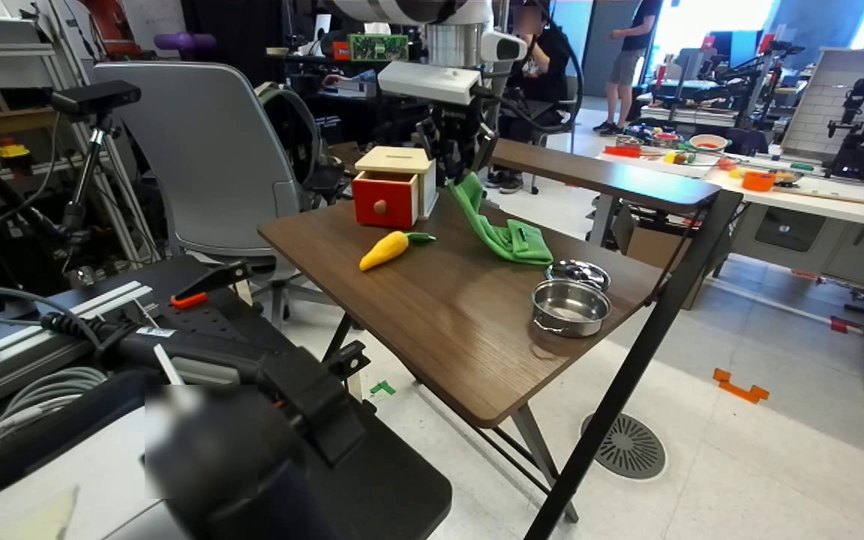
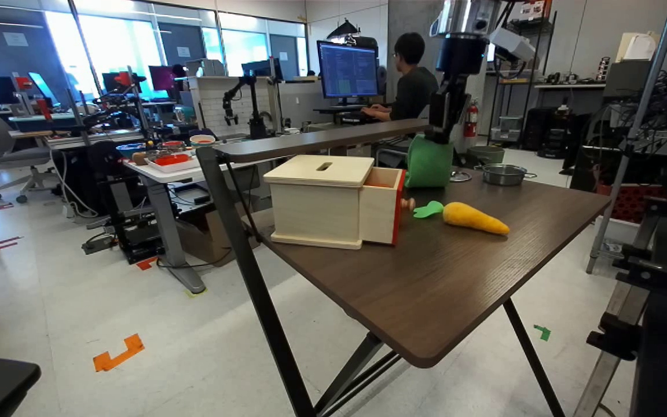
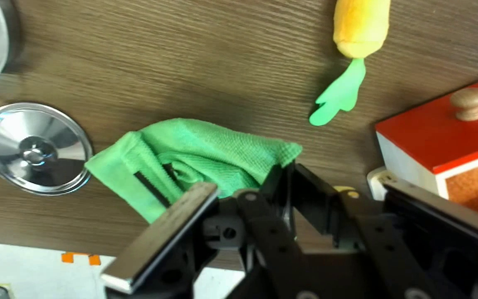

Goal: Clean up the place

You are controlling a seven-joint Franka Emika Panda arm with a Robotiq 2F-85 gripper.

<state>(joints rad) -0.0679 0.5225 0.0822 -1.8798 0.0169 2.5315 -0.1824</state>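
Both exterior views are showing the brown tabletop point(image 1: 454, 300) standing on black legs point(image 2: 254, 278) beneath the gripper point(image 3: 288, 167) — which is pinching a raised end of green cloth point(image 3: 206, 149). Only the wrist view is showing the shiny lid point(image 3: 35, 151) whole.

I've got the gripper point(image 1: 456, 172) above the table point(image 1: 432, 322), cloth point(image 1: 503, 241) pinched by one end, folded part down on the table. Box point(image 1: 394, 160) at the table's far corner, drawer point(image 1: 385, 201) out. Carrot point(image 1: 385, 250) lying on the table; pot point(image 1: 571, 325) and lid point(image 1: 579, 271) near the table's edge.
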